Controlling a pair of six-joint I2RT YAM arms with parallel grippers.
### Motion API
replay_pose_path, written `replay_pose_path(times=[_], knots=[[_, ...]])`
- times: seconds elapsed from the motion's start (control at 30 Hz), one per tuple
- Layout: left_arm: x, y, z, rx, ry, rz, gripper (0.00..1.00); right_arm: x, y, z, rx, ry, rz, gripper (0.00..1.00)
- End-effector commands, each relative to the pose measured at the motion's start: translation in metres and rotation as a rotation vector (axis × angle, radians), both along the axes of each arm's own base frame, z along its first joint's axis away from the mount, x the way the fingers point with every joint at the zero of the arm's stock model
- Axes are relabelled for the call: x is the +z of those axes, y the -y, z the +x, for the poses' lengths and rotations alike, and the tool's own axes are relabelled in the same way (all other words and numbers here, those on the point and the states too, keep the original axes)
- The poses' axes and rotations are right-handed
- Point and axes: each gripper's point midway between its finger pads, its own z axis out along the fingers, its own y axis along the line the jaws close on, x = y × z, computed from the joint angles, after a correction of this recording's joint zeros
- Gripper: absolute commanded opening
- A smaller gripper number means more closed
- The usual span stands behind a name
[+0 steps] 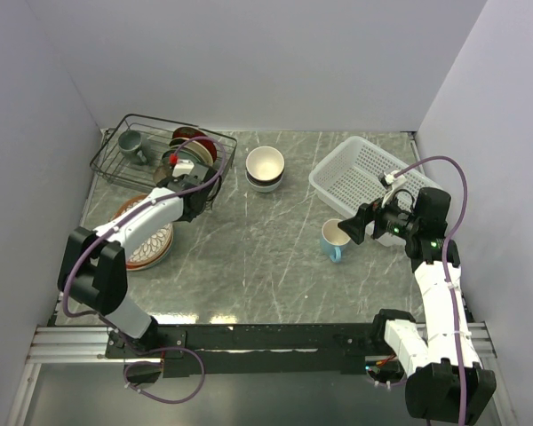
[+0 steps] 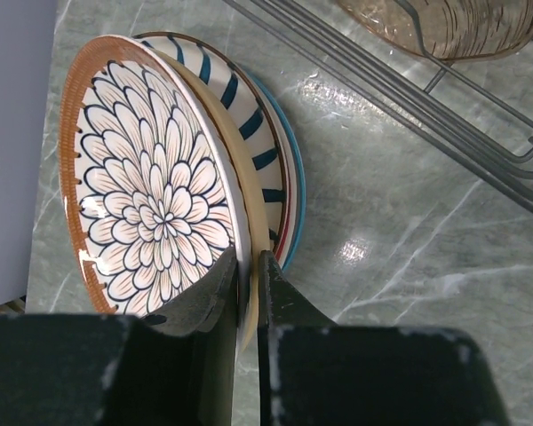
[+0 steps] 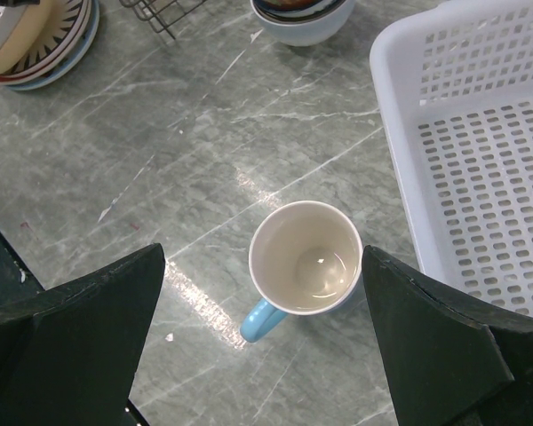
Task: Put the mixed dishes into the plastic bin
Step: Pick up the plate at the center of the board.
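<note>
Brown-rimmed plate [image 2: 151,186], pinched at its rim by the left gripper [image 2: 249,266], is best lifted clear of the stack [image 2: 253,115] beneath.

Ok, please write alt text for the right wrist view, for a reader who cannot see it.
An empty light blue ceramic mug with a cream inside stands upright on the grey-green marbled table, seen between the open black fingers of the right gripper. A white perforated plastic bin fills the right edge; a stack of patterned plates sits top left.
</note>
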Motion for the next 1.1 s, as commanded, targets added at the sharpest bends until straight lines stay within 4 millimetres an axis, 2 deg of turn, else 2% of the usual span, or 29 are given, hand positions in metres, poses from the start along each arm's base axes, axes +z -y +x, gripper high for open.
replay_pose_path(times=[0.0, 0.07, 0.17, 0.33, 0.5, 0.6, 0.73, 0.83, 0.9, 0.97, 1.07], knots=[[0.004, -0.005, 0.007, -0.011, 0.019, 0.056, 0.01, 0.012, 0.002, 0.003, 0.005, 0.048, -0.020, 1.00], [-0.004, -0.004, 0.006, -0.014, 0.001, 0.062, 0.01, 0.011, 0.002, 0.004, 0.004, 0.044, -0.018, 1.00], [-0.004, -0.008, 0.005, -0.008, -0.001, 0.085, 0.01, 0.010, 0.001, 0.003, 0.009, 0.039, -0.017, 1.00], [0.007, -0.017, -0.002, -0.007, -0.015, 0.153, 0.01, 0.010, 0.001, 0.004, 0.011, 0.038, -0.018, 1.00], [0.015, -0.007, 0.000, -0.046, 0.010, 0.066, 0.01, 0.009, 0.000, 0.003, 0.017, 0.034, -0.018, 1.00], [0.008, -0.001, 0.003, -0.066, 0.005, -0.006, 0.01, 0.009, 0.000, 0.003, 0.018, 0.034, -0.017, 1.00], [-0.020, 0.004, 0.003, -0.080, -0.040, -0.060, 0.01, 0.009, 0.000, 0.003, 0.019, 0.037, -0.018, 1.00], [-0.031, 0.003, 0.002, -0.065, -0.053, -0.059, 0.01, 0.009, 0.000, 0.002, 0.019, 0.036, -0.019, 1.00], [-0.029, 0.001, 0.002, -0.054, -0.046, -0.051, 0.01, 0.010, 0.000, 0.002, 0.020, 0.039, -0.020, 1.00], [-0.017, 0.001, 0.003, -0.052, -0.014, -0.061, 0.01, 0.009, 0.000, 0.002, 0.021, 0.036, -0.019, 1.00], [0.011, -0.002, 0.004, -0.047, 0.045, -0.067, 0.01, 0.009, -0.001, 0.002, 0.027, 0.036, -0.018, 1.00]])
